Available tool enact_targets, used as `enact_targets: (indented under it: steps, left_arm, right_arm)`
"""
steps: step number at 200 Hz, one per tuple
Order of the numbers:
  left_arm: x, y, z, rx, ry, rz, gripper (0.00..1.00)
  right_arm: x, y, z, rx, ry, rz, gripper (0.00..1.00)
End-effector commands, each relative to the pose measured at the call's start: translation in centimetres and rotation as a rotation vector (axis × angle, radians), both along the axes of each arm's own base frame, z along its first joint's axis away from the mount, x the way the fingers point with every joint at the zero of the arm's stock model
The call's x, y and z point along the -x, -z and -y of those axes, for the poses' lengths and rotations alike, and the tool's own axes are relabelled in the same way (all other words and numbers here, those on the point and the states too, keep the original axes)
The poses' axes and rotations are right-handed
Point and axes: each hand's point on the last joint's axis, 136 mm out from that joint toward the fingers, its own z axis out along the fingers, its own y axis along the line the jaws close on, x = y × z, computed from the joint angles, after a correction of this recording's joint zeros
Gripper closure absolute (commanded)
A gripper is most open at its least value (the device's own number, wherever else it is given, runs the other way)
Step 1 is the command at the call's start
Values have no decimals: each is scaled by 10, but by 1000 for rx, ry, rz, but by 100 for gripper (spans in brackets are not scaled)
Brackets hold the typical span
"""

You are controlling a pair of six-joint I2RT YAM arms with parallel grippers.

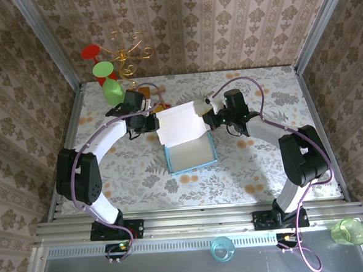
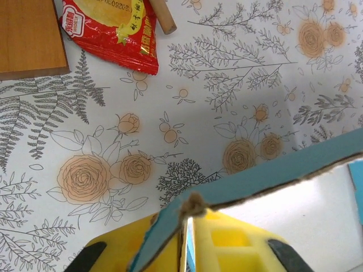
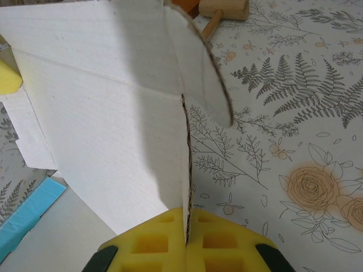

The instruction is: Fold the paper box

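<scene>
**Both grippers pinching the raised lid of the paper box**

The paper box (image 1: 192, 157) is sitting near the middle of the flowered table (image 1: 263, 168). Its light-blue tray is opening upward, and its white lid panel is standing up along the tray's 12 o'clock edge.

The left gripper (image 1: 149, 124) is gripping that panel from 9 o'clock. In the left wrist view its yellow pads (image 2: 232, 243) are pressing together on the cardboard's edge, with the blue outer face showing.

The right gripper (image 1: 210, 119) is holding the panel from 3 o'clock. In its wrist view the jaws are clamping the edge of the white sheet, and a rounded flap is curling away toward 1 o'clock.

A red snack packet (image 2: 113, 28) and a wooden board (image 2: 31, 34) are lying at 11 o'clock in the left wrist view, well apart from the box. A wooden mallet (image 3: 224, 8) is lying at 12 o'clock in the right wrist view.
</scene>
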Motion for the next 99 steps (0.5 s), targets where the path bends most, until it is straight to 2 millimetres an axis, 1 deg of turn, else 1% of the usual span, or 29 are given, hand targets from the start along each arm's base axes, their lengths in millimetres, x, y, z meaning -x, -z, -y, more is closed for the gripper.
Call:
enact_targets:
  steps: [1, 35, 56, 66, 71, 73, 75, 99]
  left_arm:
    - [-2, -1, 3, -1, -28, -19, 88]
    - [-4, 1, 12, -18, -21, -29, 92]
    - [-5, 0, 15, -43, -49, -29, 100]
    - [-7, -1, 14, -74, -77, -20, 100]
    - [-10, -3, 9, -93, -107, -9, 100]
    - [-6, -4, 16, -96, -93, -3, 100]
    - [-6, -4, 18, -103, -96, 1, 100]
    - [-14, -22, 20, -169, -191, 112, 100]
  right_arm:
    - [-5, -6, -2, -2, 14, 25, 100]
    - [-4, -5, -6, 5, 25, 26, 100]
    - [-6, -3, -5, 21, 56, 26, 100]
    - [-9, -3, -3, 31, 91, 31, 100]
    - [-10, -4, -2, 37, 111, 38, 100]
    - [-11, -4, -2, 38, 120, 40, 100]
    - [-11, -5, -2, 37, 129, 46, 100]
    - [-19, -15, 1, 33, 251, 102, 100]
